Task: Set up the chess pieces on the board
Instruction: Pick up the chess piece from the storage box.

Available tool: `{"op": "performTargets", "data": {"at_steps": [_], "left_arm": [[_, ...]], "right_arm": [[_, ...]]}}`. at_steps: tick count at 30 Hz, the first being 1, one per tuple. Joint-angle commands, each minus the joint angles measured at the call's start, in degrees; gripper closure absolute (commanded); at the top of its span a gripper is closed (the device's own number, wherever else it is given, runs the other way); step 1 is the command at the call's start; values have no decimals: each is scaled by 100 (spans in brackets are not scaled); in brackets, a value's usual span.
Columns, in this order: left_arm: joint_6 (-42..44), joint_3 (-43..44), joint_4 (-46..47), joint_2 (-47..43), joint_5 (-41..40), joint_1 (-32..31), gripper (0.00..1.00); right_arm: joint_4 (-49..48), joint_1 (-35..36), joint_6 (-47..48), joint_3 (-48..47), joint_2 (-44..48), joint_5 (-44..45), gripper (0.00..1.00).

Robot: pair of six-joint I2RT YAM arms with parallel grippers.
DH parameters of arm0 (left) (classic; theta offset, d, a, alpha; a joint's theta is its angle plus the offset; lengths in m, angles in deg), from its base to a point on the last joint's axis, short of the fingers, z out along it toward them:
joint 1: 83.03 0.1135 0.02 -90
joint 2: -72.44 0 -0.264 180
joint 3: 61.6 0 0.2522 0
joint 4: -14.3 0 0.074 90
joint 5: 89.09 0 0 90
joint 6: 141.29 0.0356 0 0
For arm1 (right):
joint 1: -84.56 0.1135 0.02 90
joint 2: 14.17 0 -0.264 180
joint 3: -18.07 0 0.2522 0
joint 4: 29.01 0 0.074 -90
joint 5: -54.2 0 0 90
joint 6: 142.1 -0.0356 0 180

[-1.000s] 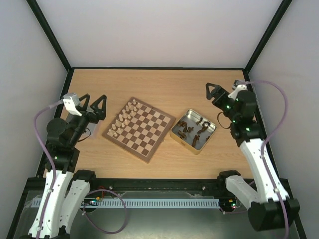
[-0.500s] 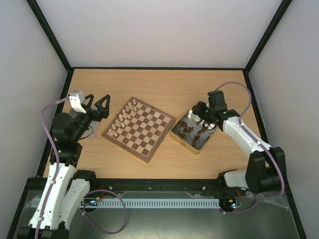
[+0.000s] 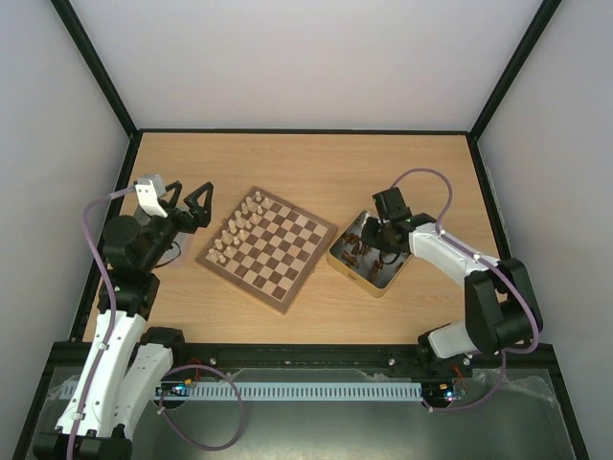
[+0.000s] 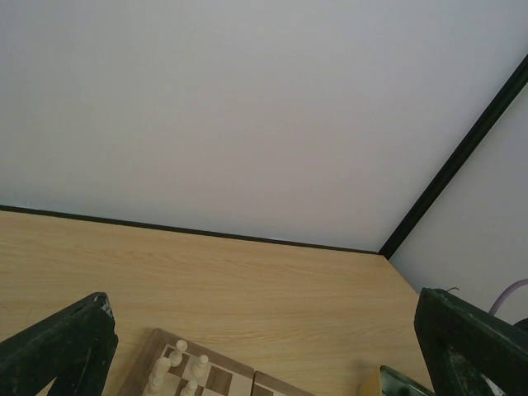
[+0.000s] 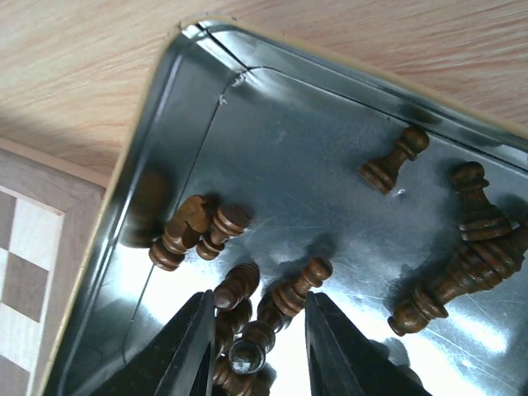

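Note:
The board [image 3: 273, 251] lies at the table's middle, with pale chess pieces [image 3: 233, 232] in two rows along its left side. Dark chess pieces [image 5: 388, 165] lie loose in a shiny metal tin [image 5: 289, 157] right of the board. My right gripper [image 5: 259, 297] is down inside the tin [image 3: 337, 257]. Its fingers are partly drawn in on either side of a small heap of dark pieces [image 5: 264, 326], and nothing is lifted. My left gripper [image 3: 189, 203] hovers wide open left of the board, holding nothing. The left wrist view shows its fingers [image 4: 58, 351] apart above the board's corner [image 4: 219, 381].
The tin's rim [image 4: 396, 384] shows at the bottom right of the left wrist view. A board corner [image 5: 25, 272] sits just left of the tin. Black frame posts and pale walls enclose the wooden table [image 3: 316, 172].
My right arm swung from the back right down into the tin and its jaws narrowed around some dark pieces. My left arm shifted slightly right and stayed open.

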Motion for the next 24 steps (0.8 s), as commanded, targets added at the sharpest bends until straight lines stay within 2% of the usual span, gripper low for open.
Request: {"op": "performTargets", "data": {"at_steps": [1, 6, 9, 14, 16, 21, 24], "left_arm": [[63, -68, 214, -34, 76, 47, 0], [72, -67, 200, -42, 67, 47, 0], [76, -72, 200, -43, 67, 47, 0], [72, -72, 200, -43, 66, 53, 0], [72, -73, 193, -52, 66, 52, 0], [72, -73, 186, -52, 66, 47, 0], [72, -77, 191, -48, 66, 47, 0]], "right_arm": [[318, 65, 268, 5, -183, 59, 70], [358, 79, 413, 39, -289, -174, 72], [286, 105, 413, 55, -257, -325, 69], [299, 174, 364, 43, -209, -181, 69], [315, 194, 368, 47, -209, -96, 71], [368, 296, 373, 56, -246, 53, 84], [374, 339, 368, 73, -300, 149, 85]]}}
